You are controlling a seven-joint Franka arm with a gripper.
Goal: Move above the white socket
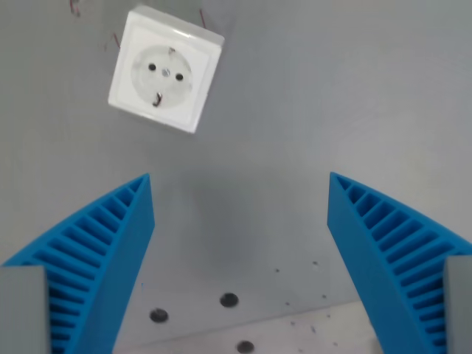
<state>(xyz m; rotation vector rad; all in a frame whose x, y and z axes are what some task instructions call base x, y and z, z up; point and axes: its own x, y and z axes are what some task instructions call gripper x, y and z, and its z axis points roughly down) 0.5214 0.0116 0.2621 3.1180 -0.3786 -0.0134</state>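
- The white socket [166, 70] sits on the grey worktop [332, 96], up in the top of the wrist view and off to the wrist view's left, turned a little askew so its square faceplate is not lined up with the picture's edges.
- The end effector [240, 188] has its two blue ribbed fingers [103, 251] spread wide, with bare worktop between them and nothing held.
- The socket lies well clear of the gap between the fingers, beyond the tips, so I'd say the move is not finished yet.
- To do it well, the arm should travel forward and a bit toward the wrist view's left until the socket's round recess sits midway between the fingers.
- Keeping height through the move looks wise; the task asks only for hovering above, so there is no reason to descend or touch.
- A small twist of the wrist to square up with the tilted faceplate could help, though that may not be required.
- A few dark holes [229, 300] in the worktop show near the bottom edge; they are not the goal and should not be mistaken for it.
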